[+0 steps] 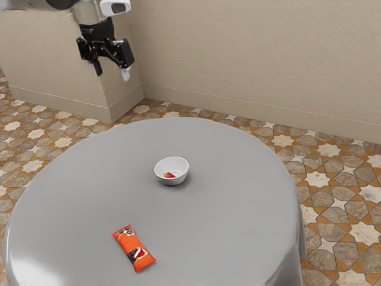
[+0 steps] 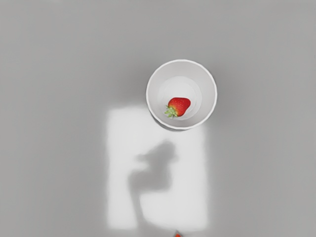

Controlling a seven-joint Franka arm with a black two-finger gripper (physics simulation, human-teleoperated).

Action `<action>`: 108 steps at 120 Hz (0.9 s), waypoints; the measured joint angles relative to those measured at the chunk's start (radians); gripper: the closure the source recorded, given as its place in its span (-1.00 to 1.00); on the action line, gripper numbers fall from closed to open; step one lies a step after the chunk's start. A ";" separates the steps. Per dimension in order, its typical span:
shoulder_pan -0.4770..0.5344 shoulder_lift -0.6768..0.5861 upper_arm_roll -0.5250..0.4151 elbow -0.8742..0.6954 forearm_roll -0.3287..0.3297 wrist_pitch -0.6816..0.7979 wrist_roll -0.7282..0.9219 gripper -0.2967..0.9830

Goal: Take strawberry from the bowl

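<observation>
The exterior view shows the gripper (image 1: pixel 112 71) in the upper left of the frame, below the end of the arm (image 1: pixel 89 12). Gripper state: open, with the two fingers spaced apart and nothing between them. The gripper points downward and is positioned well apart from the bowl. The round counter (image 1: pixel 238 208) has a smooth gray covering and occupies the lower left and center of the frame. The white bowl (image 1: pixel 171 182) stands upright on the counter, near the center of the frame. The strawberry (image 1: pixel 169 175) is located inside the bowl, on the bottom. An orange packet (image 1: pixel 134 247) lies flat on the counter, in the lower left part of the frame, well apart from the bowl and set at a slant. A beige wall (image 1: pixel 238 53) extends across the top of the frame; the patterned floor (image 1: pixel 327 244) is visible at both sides of the counter. The wrist view shows the bowl from above, with its round rim unobstructed. The strawberry rests on its side, off center within the bowl, with its green leaves directed toward the rim. A bright patch (image 2: pixel 118 173) lies on the counter just beside the bowl and contains a soft-edged gray shadow (image 2: pixel 155 173).
</observation>
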 joint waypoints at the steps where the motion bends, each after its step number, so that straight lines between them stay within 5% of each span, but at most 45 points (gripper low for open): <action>1: 0.000 0.000 0.000 0.001 0.000 0.000 0.000 -0.54; 35: -0.001 0.028 -0.003 0.025 -0.004 0.027 -0.017 -0.54; 57: -0.005 0.018 -0.017 0.017 -0.011 0.041 -0.268 -0.54; 108: -0.007 0.097 -0.014 -0.391 -0.064 0.409 -0.719 -0.54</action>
